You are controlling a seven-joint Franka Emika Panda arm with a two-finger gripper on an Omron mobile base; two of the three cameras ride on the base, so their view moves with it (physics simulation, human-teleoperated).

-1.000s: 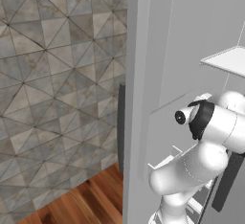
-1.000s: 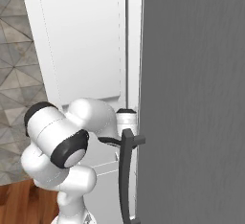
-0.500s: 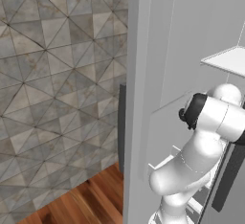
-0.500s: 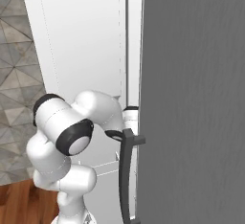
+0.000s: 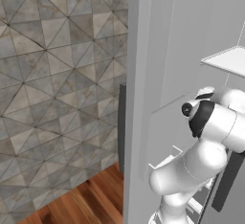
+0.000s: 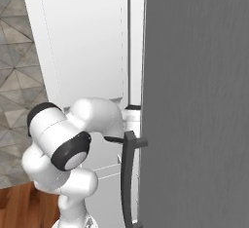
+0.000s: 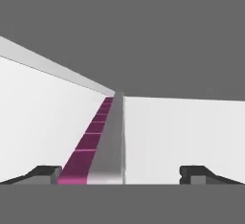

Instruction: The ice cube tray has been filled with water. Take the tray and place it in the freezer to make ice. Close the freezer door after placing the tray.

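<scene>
Hand view: gripper (image 7: 122, 173) jaws wide, holding nothing — ice cube tray (image 7: 98, 144) at lower centre, on edge on white freezer (image 5: 191, 65) shelf. Placement step apparently done; next — withdraw arm, shut freezer door (image 5: 136, 98).

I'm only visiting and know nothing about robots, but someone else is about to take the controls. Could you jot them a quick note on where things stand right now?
End effector: open, fingers spread, holding nothing.
Ice cube tray: lies between the fingers on a white freezer shelf, released.
Freezer door: open; the arm reaches in past it.
Done: tray placed in the freezer.
Left: draw the arm out, then swing the freezer door shut.
</scene>
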